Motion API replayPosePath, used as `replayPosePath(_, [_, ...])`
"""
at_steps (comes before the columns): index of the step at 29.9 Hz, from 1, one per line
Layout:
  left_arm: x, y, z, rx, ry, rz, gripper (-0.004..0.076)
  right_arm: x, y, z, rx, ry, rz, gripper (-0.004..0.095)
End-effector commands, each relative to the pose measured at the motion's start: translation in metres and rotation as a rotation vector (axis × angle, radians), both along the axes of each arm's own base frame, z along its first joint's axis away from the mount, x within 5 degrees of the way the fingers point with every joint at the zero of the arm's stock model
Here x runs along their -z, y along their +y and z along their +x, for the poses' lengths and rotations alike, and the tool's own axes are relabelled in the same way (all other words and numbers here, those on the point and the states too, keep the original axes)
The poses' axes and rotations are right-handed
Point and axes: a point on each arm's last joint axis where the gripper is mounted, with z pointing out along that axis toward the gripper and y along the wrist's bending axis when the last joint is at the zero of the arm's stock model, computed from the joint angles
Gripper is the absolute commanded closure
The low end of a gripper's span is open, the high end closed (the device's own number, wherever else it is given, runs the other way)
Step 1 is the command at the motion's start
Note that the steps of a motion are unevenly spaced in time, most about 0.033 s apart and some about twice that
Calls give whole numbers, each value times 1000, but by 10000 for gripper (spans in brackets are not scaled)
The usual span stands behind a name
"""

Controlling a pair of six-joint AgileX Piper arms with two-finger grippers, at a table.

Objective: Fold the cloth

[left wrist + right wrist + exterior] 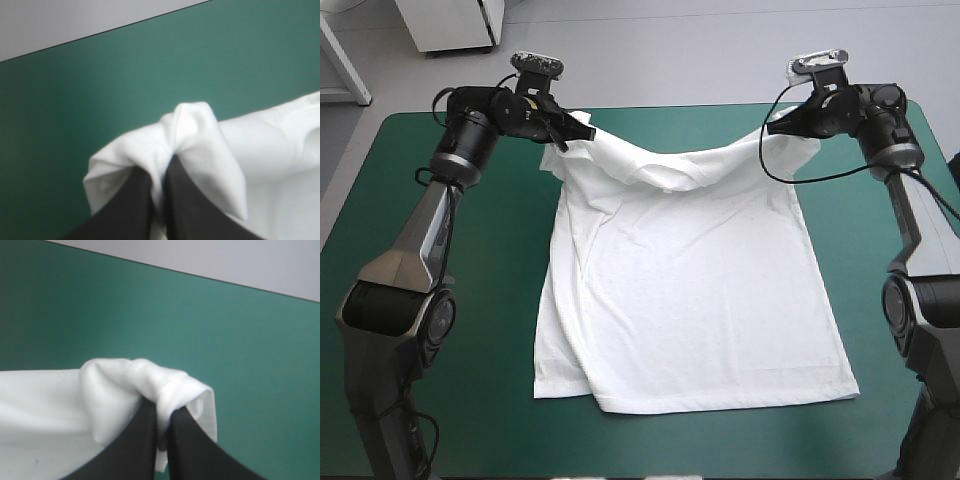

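The white T-shirt lies spread over the middle of the teal-green table, its near hem toward the front edge. Its far edge is lifted at both corners and sags between them. My left gripper is shut on the T-shirt at the far left corner; in the left wrist view the cloth bunches over the black fingertips of the left gripper. My right gripper is shut on the T-shirt at the far right corner, where a rolled fold wraps the tips of the right gripper.
Bare teal-green cover flanks the shirt on both sides and along the front. The table's far edge runs just beyond the two grippers. A white cabinet stands on the floor past the far left corner.
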Motion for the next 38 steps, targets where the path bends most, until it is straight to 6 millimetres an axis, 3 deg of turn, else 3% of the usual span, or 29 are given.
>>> replayPosePath(1, [-22,3,7,-28,-162,-57,733,-10,-16,8,12,-93,42,923])
replayPosePath(9, [26,1,32,-21,-82,-15,732,53,-8,30,-64,75,134,895])
replayPosePath(11, [32,1,34,-16,-74,-6,724,59,-8,32,-64,91,148,823])
replayPosePath(13, [35,0,36,-6,-72,10,682,61,-7,34,-69,91,154,685])
replayPosePath(16, [36,1,36,-4,-79,21,545,61,-11,34,-53,89,165,469])
replayPosePath(19, [30,5,37,-15,-91,1,391,60,-17,33,-41,100,185,342])
replayPosePath(23, [15,9,33,-15,-63,-24,298,41,-29,24,-32,93,229,338])
replayPosePath(28, [-14,16,20,-11,-71,-23,296,-12,-44,-5,-39,23,226,339])
replayPosePath(34, [-31,25,-24,-49,191,-2,296,-71,-42,-66,-74,55,218,342])
replayPosePath(38, [-55,23,-58,-47,228,-85,296,-90,-32,-115,-88,107,217,343])
